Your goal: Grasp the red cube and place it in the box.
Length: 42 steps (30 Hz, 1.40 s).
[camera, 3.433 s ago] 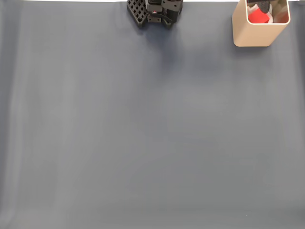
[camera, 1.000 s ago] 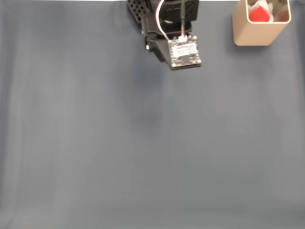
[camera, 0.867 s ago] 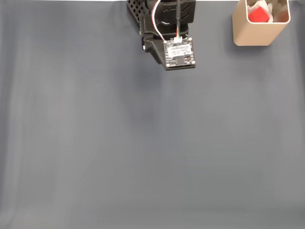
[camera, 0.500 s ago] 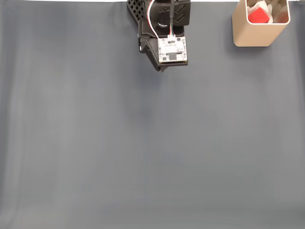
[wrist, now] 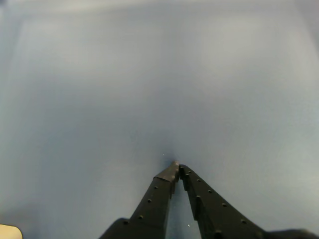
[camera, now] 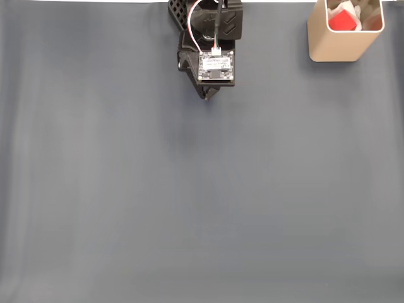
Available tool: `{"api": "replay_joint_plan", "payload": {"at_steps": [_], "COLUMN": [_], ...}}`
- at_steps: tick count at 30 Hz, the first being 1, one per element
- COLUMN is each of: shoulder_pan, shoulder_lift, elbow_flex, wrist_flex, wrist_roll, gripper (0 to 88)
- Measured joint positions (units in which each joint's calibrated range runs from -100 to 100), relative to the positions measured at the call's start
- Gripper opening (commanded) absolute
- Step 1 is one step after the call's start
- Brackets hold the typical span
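Note:
The red cube (camera: 341,20) lies inside the tan box (camera: 338,45), which stands at the top right of the fixed view. My black arm reaches down from the top centre, and its gripper (camera: 207,96) sits well to the left of the box, over bare mat. In the wrist view the gripper (wrist: 177,166) is shut, its two black fingers meeting at the tips with nothing between them. A small pale corner (wrist: 9,232) shows at the bottom left of the wrist view; I cannot tell what it is.
A plain blue-grey mat (camera: 202,189) covers the whole table. The arm's base (camera: 182,11) stands at the mat's far edge. A white strip runs along the top border.
The arm has left the box, swung left across the top of the mat and now hangs near its base. The cube stays in the box.

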Motion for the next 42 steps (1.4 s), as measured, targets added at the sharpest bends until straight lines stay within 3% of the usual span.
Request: {"api": "replay_joint_plan", "payload": {"at_steps": [12, 31, 42], "shoulder_pan": [1.50, -0.08, -0.23], "shoulder_lift": [-0.54, -1.16, -1.16], "elbow_flex": [4.28, 4.46, 4.46], "wrist_flex": [0.81, 14.05, 14.22], "wrist_roll": [1.17, 1.86, 1.86], "gripper": [0.1, 1.3, 1.3]}}
